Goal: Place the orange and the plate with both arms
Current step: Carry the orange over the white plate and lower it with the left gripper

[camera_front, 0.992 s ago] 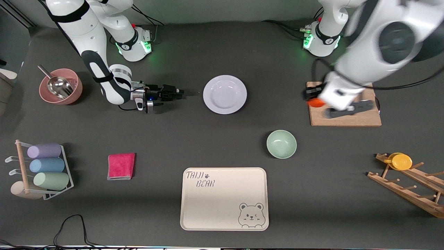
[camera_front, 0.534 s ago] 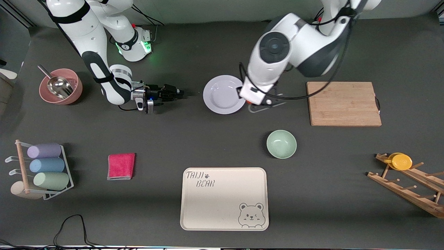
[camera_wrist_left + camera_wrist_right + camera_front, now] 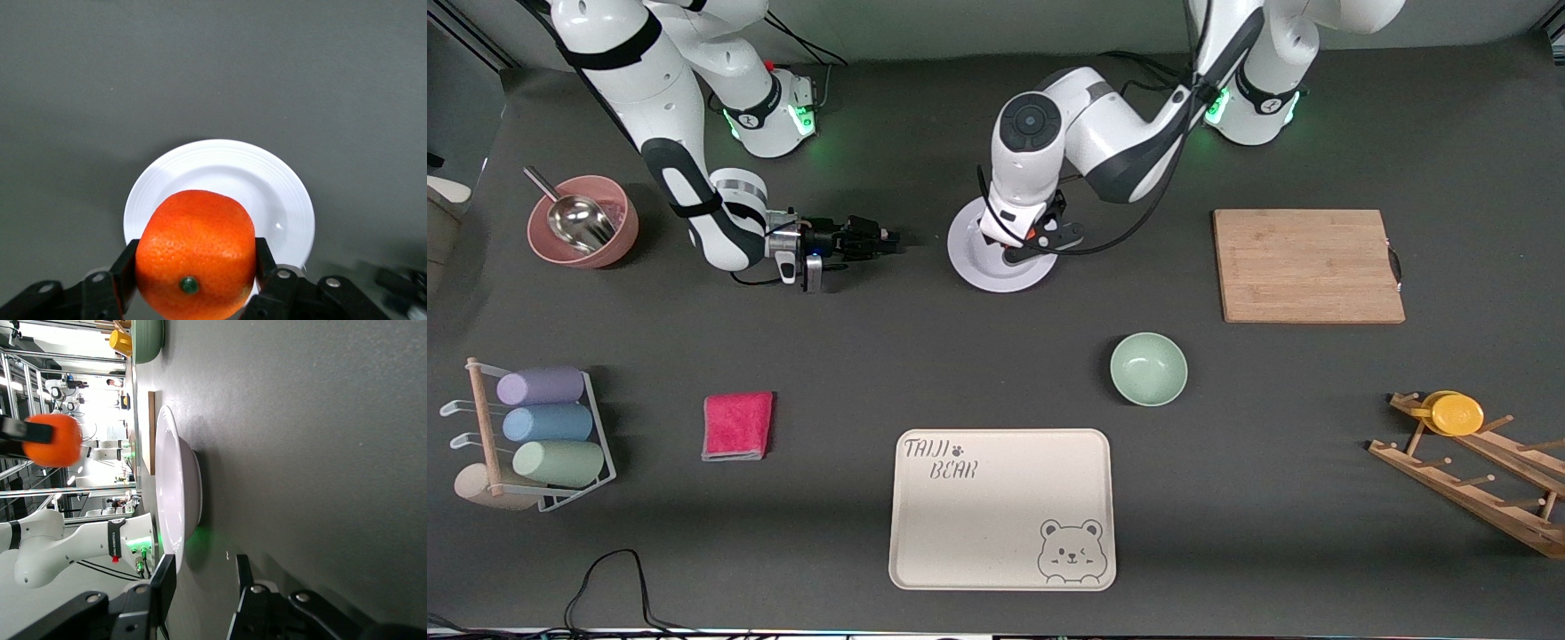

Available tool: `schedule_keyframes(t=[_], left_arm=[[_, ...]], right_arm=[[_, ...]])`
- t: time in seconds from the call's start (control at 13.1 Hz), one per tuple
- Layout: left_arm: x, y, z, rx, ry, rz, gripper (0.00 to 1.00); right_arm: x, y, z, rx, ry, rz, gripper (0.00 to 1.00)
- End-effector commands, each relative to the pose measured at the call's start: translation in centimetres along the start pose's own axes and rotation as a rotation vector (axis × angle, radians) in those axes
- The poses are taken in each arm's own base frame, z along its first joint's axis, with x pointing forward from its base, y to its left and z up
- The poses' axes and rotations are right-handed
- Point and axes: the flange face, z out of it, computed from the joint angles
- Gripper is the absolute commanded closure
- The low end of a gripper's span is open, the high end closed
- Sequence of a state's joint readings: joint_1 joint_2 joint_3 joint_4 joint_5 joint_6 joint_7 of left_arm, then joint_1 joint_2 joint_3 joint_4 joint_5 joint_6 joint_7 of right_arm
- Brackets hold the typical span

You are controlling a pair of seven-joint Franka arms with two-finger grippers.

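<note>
Bright orange fruit, the orange [image 3: 195,251], with a dimpled skin and a small green stem spot, low in the left wrist frame; black fingers [image 3: 124,270] flank it. Glossy white plate [image 3: 983,265], upper centre of the front frame. Pale green bowl [image 3: 1148,369], centre right. Beige tray [image 3: 996,524] printed with dark lettering and a bear face, lower centre. Light wooden board [image 3: 1307,265], upper right. Yellow mug [image 3: 1456,413] on a wooden rack [image 3: 1476,498], right edge. Magenta cloth [image 3: 736,425], lower left. Pink bowl [image 3: 609,244] with a silver scoop [image 3: 574,220], upper left. Dark grey table [image 3: 871,356] throughout.
</note>
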State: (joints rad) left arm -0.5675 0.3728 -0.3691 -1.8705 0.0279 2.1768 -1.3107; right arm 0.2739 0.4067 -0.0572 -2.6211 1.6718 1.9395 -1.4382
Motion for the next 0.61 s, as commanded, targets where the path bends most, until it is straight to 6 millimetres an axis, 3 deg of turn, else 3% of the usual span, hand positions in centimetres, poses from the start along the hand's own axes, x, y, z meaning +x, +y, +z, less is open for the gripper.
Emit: schedule_keyframes(t=[0.0,0.31,0.53], left_arm=[[-1.3,1.0,3.4,0.008,0.052,-0.023,1.0],[-1.8,1.6,8.4,0.03,0.095,-0.019,1.0],[-1.9,1.8,10.4,0.018,0.105,-0.037,1.0]], right_arm=[[-0.2,1.0,0.5,0.007,0.018,-0.009,0.57],[0.0,1.0,0.4,0.009,0.02,-0.008,0.57],[0.0,1.0,0.5,0.009,0.02,-0.005,0.57]])
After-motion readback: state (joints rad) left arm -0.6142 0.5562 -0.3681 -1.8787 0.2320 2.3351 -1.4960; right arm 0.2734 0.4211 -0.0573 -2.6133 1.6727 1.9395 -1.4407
